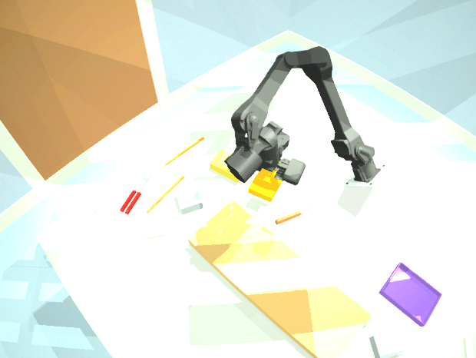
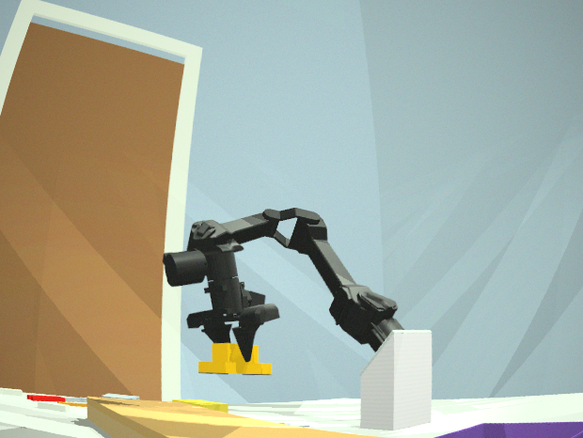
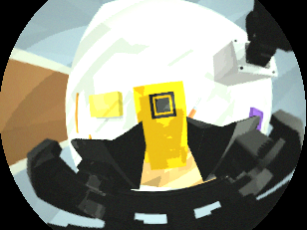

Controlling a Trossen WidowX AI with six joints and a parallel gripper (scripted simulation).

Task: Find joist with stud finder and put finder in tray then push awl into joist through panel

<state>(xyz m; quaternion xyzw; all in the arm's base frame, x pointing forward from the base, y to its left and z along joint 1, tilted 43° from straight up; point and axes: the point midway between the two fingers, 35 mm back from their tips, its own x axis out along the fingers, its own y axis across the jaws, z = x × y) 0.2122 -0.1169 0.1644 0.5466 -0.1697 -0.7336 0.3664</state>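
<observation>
The yellow stud finder point(image 1: 265, 188) point(image 2: 219, 367) point(image 3: 164, 143) has a dark square on its top face. My gripper point(image 2: 237, 351) point(image 3: 162, 119) is shut on it and holds it level in the air, above the table. The floor panel point(image 1: 282, 307) point(image 2: 141, 418) point(image 3: 169, 179) is a long wooden board in front of the gripper; glare washes out part of it. The awl point(image 1: 288, 217) point(image 3: 192, 114), with an orange handle and thin tip, lies on the table beside the panel. The purple tray point(image 1: 411, 298) point(image 2: 509, 429) point(image 3: 256, 115) is empty. No joist is visible.
A flat yellow block point(image 1: 219, 164) point(image 2: 202, 403) point(image 3: 106, 105) lies behind the gripper. Two thin orange sticks, a red-handled tool point(image 1: 130, 201) point(image 2: 45, 398) and a pale grey block point(image 1: 189, 203) lie to the left in the top view. A grey piece point(image 1: 374, 346) lies near the panel's right end.
</observation>
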